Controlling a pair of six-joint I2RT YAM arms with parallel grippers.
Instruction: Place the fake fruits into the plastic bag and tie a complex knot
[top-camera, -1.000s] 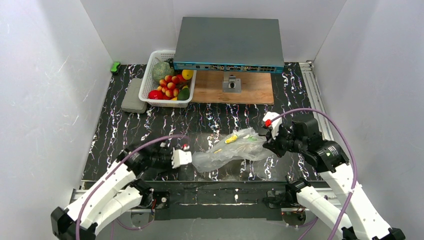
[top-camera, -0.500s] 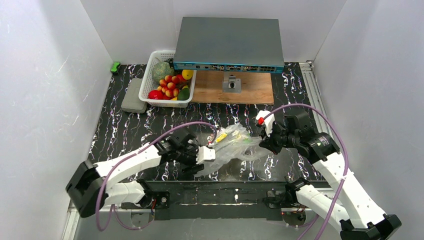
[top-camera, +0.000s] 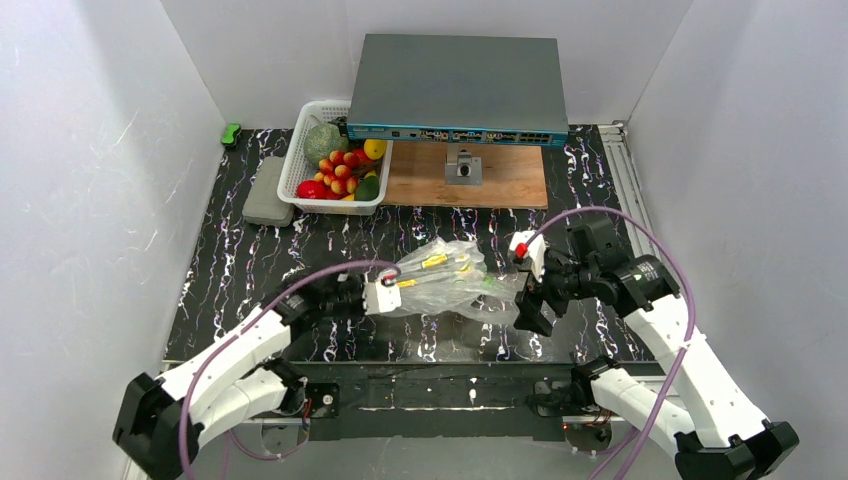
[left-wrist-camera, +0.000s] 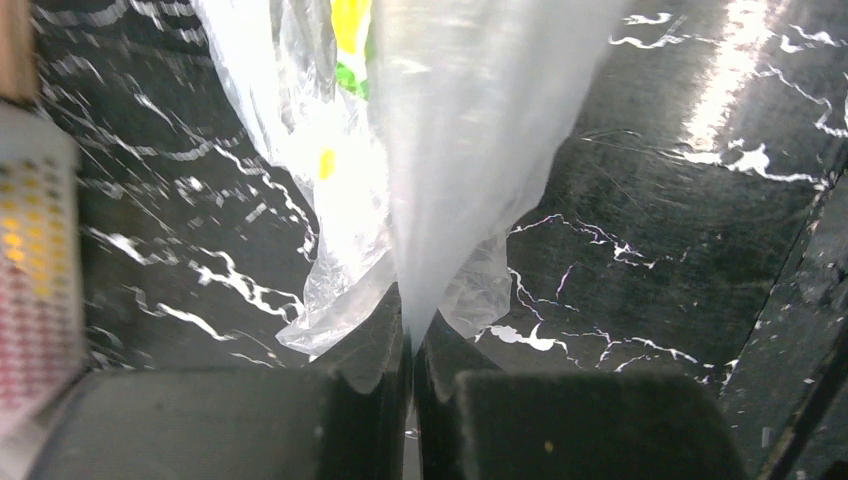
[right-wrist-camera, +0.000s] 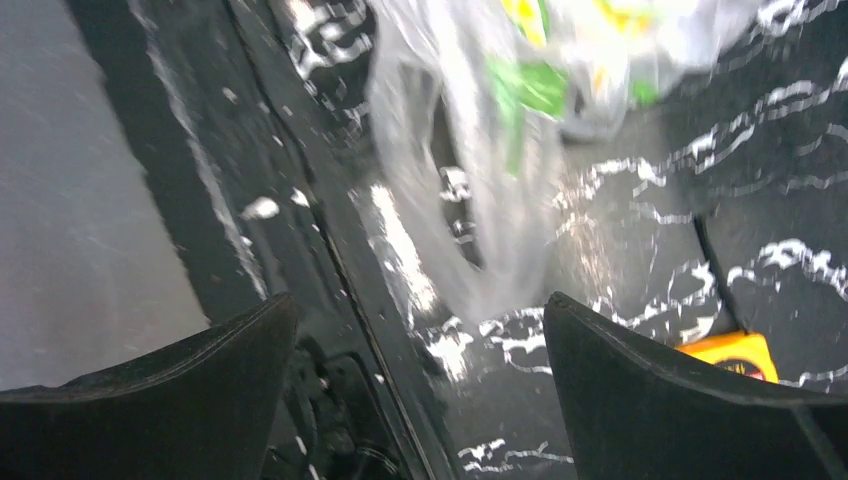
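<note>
**Grippers.** Left gripper (left-wrist-camera: 410, 340): jaws together, clamped on a pinch of the plastic bag (top-camera: 445, 280), a thin, clear, crinkly film sack printed in yellow and green; the film rises from between the black fingers in the left wrist view. Right gripper (right-wrist-camera: 420, 320): jaws wide apart, nothing between them, hanging just beside the bag's right end; contact cannot be confirmed.

**Task items.** The bag lies crumpled on the black, white-veined table (top-camera: 250, 260) between the two arms; its mouth is not visibly open. The fake fruits (top-camera: 340, 175), small glossy red, orange, yellow and green plastic pieces, sit in the white lattice plastic basket (top-camera: 292, 165) at the far left, well apart from the bag; none appears inside it; loading is judged not begun.

**Hazards.**
- Single-point hold on what looks like a thin fold; a pull could let the slippery film slide out, or stretch and tear it.
- Which layer is caught cannot be told; if both walls are pinched together, the mouth will not open when the other side is taken.
- The right gripper, closing on bunched film, may seize the body rather than a handle loop; the loops cannot be made out.
- The bag is light and unweighted; any drag by the left arm would carry it bodily away from the right gripper.
- The right wrist view is blurred; position judged from it is unreliable.
</note>
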